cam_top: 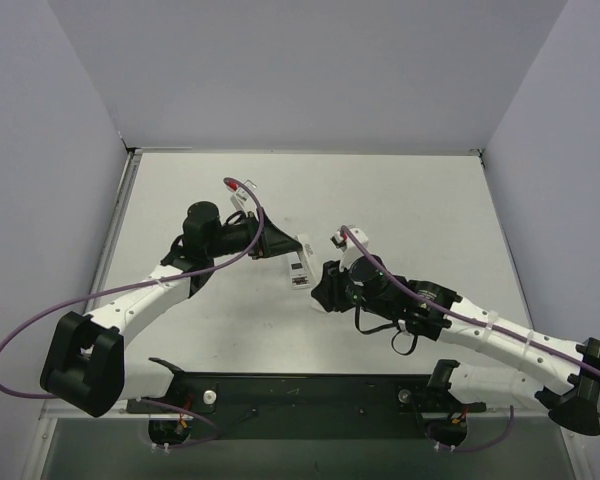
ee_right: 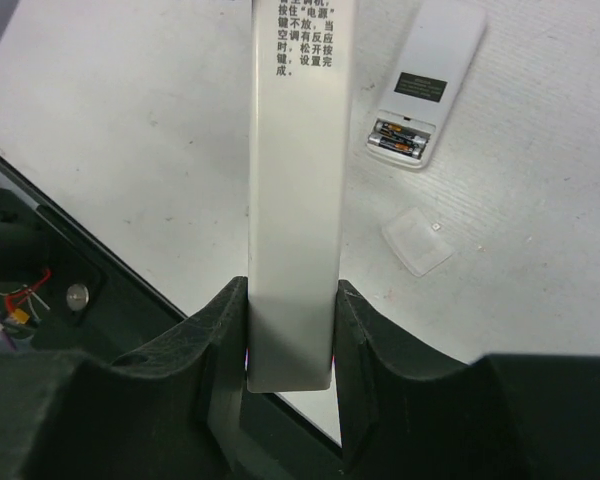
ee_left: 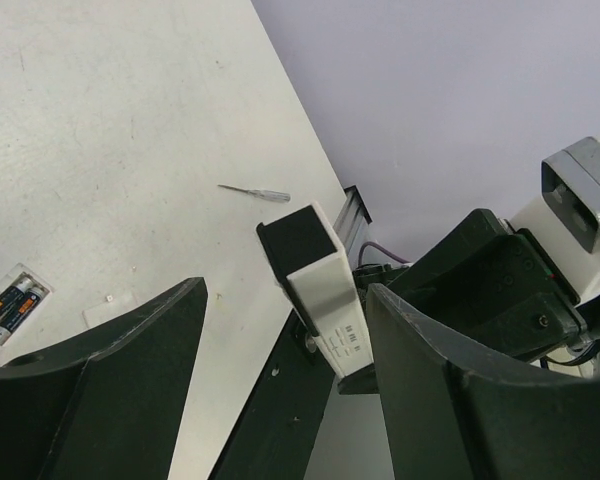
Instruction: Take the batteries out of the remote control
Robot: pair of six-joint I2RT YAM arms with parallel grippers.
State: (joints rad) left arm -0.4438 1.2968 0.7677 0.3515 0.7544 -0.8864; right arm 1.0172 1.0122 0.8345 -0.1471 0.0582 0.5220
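My right gripper (ee_right: pixel 292 330) is shut on one end of a long white remote (ee_right: pixel 292 180) and holds it above the table; its battery bay does not show. It also shows in the top view (cam_top: pixel 300 262) between both grippers. My left gripper (ee_left: pixel 285 290) is open wide, its jaws standing to either side of the remote's free end (ee_left: pixel 325 290), closer to its right finger. A second white remote (ee_right: pixel 435 60) lies on the table with its bay open and two dark batteries (ee_right: pixel 400 140) inside, also seen in the left wrist view (ee_left: pixel 10 305).
A flat white cover piece (ee_right: pixel 417 240) lies on the table beside the second remote, also seen in the left wrist view (ee_left: pixel 110 310). A thin small tool (ee_left: pixel 255 192) lies near the table edge. The black base rail (cam_top: pixel 300 390) runs along the near edge.
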